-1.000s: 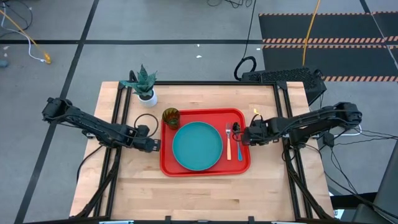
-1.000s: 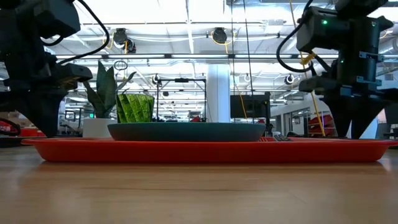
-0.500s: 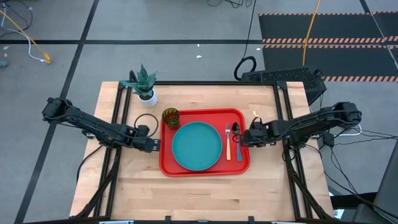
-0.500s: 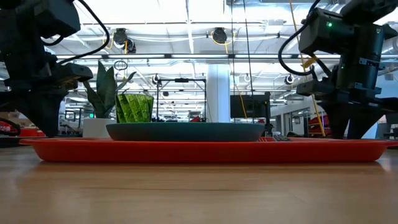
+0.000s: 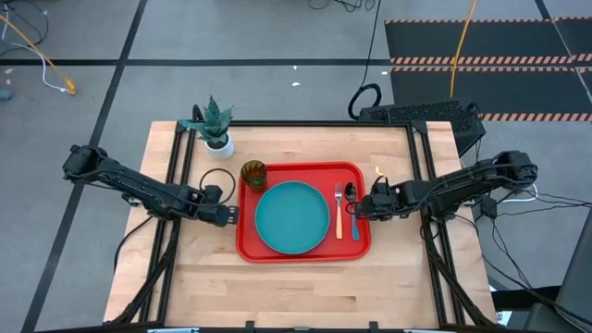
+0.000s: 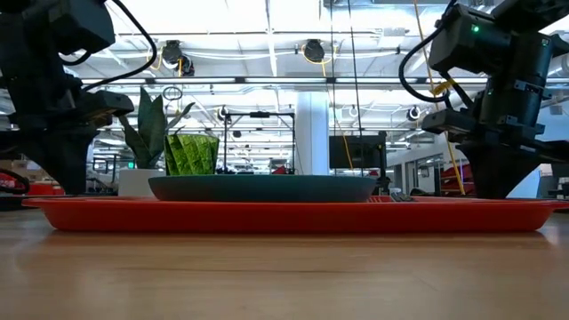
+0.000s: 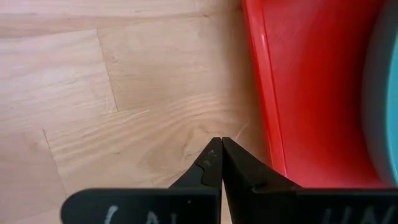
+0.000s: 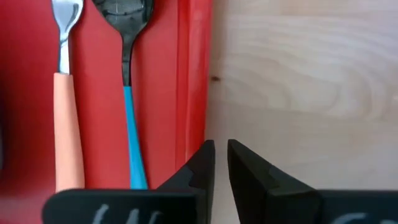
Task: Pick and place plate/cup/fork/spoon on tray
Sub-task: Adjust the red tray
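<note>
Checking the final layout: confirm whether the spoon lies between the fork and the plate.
No: in the high view the fork lies between the plate and the spoon.

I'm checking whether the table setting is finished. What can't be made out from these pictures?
- Fork and spoon: low view hides them behind the tray rim.
- Handle ends of both: right wrist view cuts them off behind the right gripper.
- Cup base: low view, hidden behind the plate.
- Plate: left wrist view shows only an edge.
- Cup contents: high view, too small.
</note>
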You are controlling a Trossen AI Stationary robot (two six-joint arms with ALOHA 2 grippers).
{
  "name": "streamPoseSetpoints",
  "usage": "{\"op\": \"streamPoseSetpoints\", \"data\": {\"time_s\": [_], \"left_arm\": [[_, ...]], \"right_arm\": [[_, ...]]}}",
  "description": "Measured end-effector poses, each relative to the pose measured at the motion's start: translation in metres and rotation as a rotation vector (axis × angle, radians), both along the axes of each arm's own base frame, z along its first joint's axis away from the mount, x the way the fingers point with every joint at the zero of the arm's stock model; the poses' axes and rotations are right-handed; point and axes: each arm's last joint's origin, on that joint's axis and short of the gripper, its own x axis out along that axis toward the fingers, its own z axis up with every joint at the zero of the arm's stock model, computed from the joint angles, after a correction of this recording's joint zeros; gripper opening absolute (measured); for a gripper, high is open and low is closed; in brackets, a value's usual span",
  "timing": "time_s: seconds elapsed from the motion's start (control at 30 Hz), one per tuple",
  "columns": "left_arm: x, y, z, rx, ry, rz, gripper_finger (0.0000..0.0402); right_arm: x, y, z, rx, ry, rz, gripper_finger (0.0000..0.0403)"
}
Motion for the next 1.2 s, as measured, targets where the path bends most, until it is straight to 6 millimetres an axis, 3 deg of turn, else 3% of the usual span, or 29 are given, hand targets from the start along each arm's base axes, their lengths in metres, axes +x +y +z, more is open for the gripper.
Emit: {"op": "streamPoseSetpoints", "data": {"time_s": [1.2], "left_arm": [[0.008,0.012,0.001,0.068,-0.049,0.043,0.0003]], "right_arm": [[0.000,0.029,0.002,0.084,-0.054,0.004,0.0034]]}}
